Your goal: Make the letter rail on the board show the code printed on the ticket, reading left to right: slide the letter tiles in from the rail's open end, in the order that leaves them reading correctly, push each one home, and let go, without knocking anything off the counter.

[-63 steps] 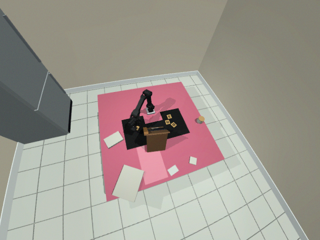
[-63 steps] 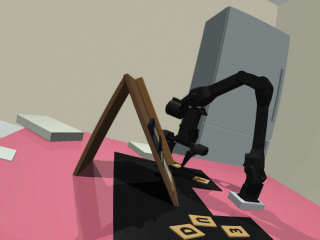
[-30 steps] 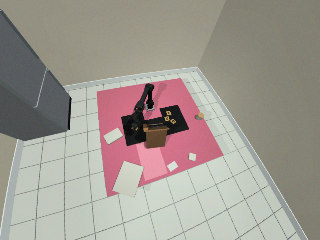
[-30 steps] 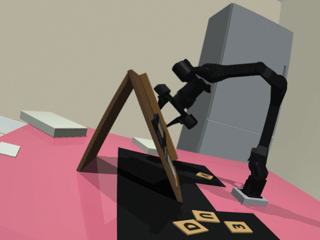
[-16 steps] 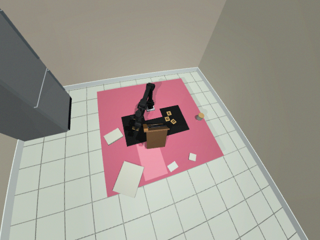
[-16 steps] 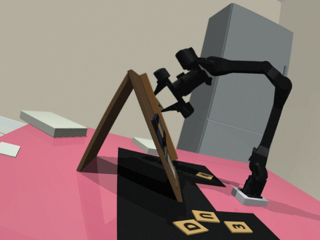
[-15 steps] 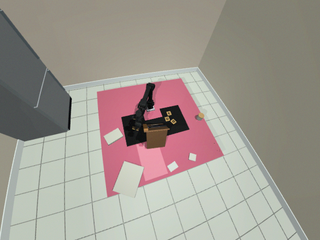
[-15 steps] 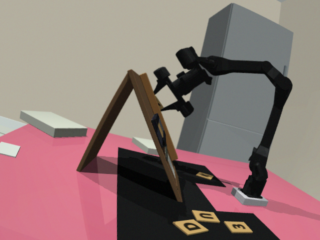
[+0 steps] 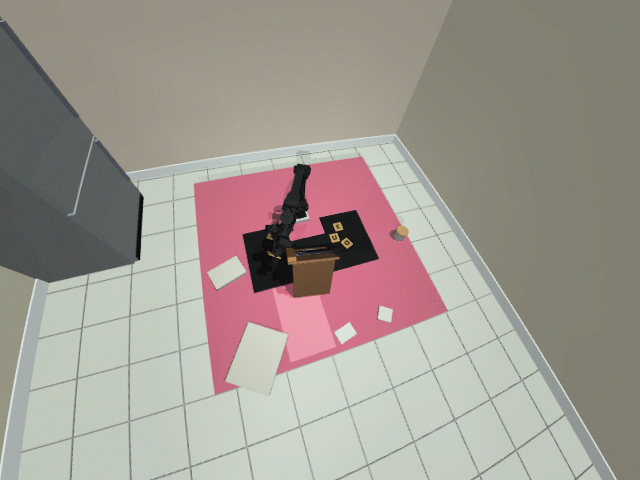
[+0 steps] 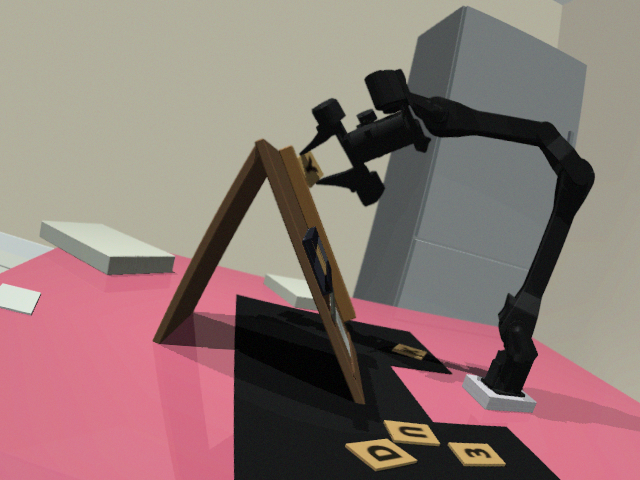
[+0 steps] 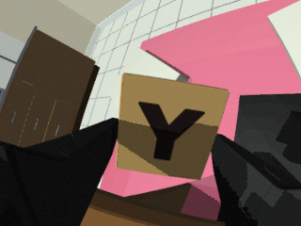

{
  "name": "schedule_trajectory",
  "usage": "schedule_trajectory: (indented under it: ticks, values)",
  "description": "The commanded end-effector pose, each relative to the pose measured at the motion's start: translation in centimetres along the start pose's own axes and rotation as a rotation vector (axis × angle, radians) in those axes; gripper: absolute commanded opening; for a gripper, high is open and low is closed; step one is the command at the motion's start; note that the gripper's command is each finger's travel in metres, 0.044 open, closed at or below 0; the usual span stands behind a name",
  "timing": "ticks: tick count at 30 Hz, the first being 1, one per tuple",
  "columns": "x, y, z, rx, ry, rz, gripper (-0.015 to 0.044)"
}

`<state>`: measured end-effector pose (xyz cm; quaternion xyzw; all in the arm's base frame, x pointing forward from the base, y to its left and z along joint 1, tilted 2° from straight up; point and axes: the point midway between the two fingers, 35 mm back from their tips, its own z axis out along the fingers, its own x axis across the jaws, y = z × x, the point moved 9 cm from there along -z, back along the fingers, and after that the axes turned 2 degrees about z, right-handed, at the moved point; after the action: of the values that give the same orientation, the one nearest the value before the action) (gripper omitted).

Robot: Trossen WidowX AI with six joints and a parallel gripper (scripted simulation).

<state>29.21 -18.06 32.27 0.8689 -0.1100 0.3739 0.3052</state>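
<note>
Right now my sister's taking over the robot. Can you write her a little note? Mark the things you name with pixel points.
Gripper (image 10: 309, 167) (image 11: 166, 134): shut on the Y tile (image 10: 311, 169) (image 11: 160, 148), up near the top of the board (image 9: 312, 279) (image 10: 206, 248).
Three loose tiles (image 9: 334, 237) (image 10: 412, 432) lie together on the black mat (image 9: 361, 248) (image 10: 289, 413); another (image 10: 409, 351) lies across it.
Done: Y picked up.
Left: slide it in, let go. Ticket code: can't read it.

Black arm (image 9: 296, 193) (image 10: 550, 232); claw (image 9: 272, 250) (image 10: 309, 167) (image 11: 166, 134) fingers tapered, black.

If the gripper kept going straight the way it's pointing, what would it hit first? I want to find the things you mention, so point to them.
Probably the upper part of the wooden board (image 9: 313, 276) (image 10: 281, 191), met by the Y tile (image 10: 310, 168) (image 11: 171, 127) in its fingers; the remaining gap is unclear.
</note>
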Motion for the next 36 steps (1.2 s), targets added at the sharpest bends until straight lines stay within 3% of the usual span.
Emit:
schedule_trajectory:
  ticks: [1, 18, 36]
  values:
    - [1.5, -0.1, -1.5, -0.038, 0.068, -0.041, 0.0000]
    - [5.5, -4.6, -6.5, -0.028, 0.258, -0.251, 0.0000]
    - [3.7, -14.6, -9.4, 0.159, 0.295, -0.533, 0.0000]
